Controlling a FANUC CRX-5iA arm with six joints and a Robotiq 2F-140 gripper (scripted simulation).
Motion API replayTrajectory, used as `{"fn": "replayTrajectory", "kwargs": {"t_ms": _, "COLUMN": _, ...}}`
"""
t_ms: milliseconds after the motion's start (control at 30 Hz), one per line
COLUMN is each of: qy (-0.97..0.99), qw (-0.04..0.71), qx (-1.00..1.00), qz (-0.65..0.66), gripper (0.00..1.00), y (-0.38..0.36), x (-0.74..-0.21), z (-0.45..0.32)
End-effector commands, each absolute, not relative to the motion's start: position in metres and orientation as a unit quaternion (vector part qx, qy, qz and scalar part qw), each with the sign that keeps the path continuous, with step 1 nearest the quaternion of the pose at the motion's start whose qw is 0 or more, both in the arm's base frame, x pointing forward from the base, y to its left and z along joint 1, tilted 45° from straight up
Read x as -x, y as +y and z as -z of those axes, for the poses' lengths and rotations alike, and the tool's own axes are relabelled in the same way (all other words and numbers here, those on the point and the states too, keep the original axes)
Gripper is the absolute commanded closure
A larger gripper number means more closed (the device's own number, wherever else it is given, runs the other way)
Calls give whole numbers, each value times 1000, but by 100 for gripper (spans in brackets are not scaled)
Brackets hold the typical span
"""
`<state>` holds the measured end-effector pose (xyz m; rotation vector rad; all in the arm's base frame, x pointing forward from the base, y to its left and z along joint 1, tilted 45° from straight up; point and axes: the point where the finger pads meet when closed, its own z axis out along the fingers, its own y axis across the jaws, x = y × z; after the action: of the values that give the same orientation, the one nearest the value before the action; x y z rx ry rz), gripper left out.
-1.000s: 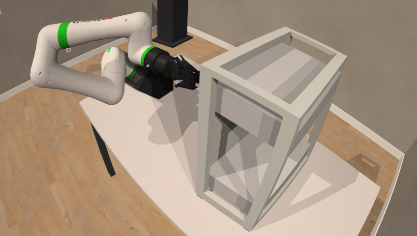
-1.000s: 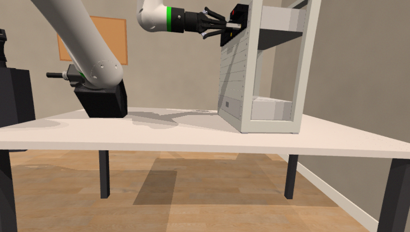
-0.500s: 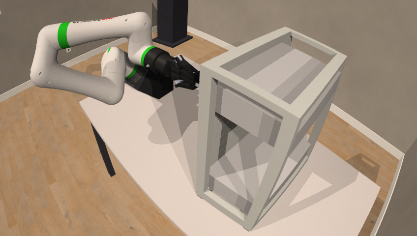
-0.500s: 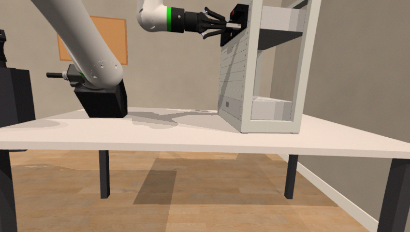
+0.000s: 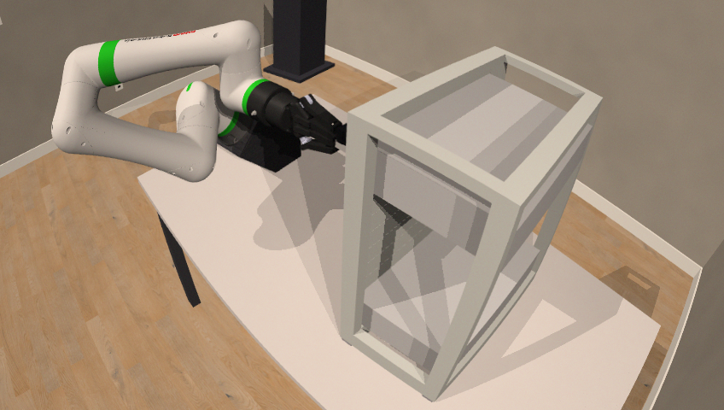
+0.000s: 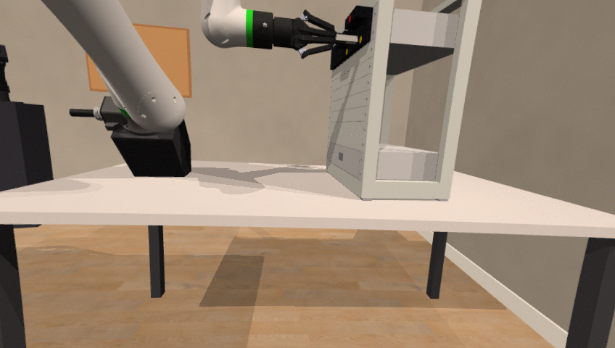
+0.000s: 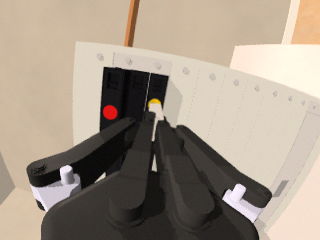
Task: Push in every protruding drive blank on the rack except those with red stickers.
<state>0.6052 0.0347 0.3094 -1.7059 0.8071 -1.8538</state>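
The pale grey rack stands upright on the white table, its front face turned toward the arm. Black drive blanks sit in a group at the top of that face. One carries a red sticker, which also shows in the wrist view. Another carries a yellow sticker, and a second yellow sticker shows lower down. My gripper is shut and empty, level with the blanks. Its tips are at the yellow-sticker blank, two over from the red one. I cannot tell how far each blank sticks out.
Grey filler panels cover the rest of the rack's front. A grey unit lies in the rack's bottom and another sits at the top. The arm's black base stands on the table's far left. A dark pillar stands behind.
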Motion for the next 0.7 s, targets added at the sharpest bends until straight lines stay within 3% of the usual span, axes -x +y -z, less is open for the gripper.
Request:
{"fn": "replayTrajectory", "kwargs": {"t_ms": 0, "qy": 296, "qw": 246, "qx": 625, "qz": 679, "gripper": 100, "y": 36, "x": -598, "z": -310}}
{"fn": "replayTrajectory", "kwargs": {"t_ms": 367, "qy": 296, "qw": 246, "qx": 625, "qz": 679, "gripper": 100, "y": 41, "x": -541, "z": -307}}
{"fn": "replayTrajectory", "kwargs": {"t_ms": 667, "qy": 296, "qw": 246, "qx": 625, "qz": 679, "gripper": 100, "y": 42, "x": -534, "z": -307}}
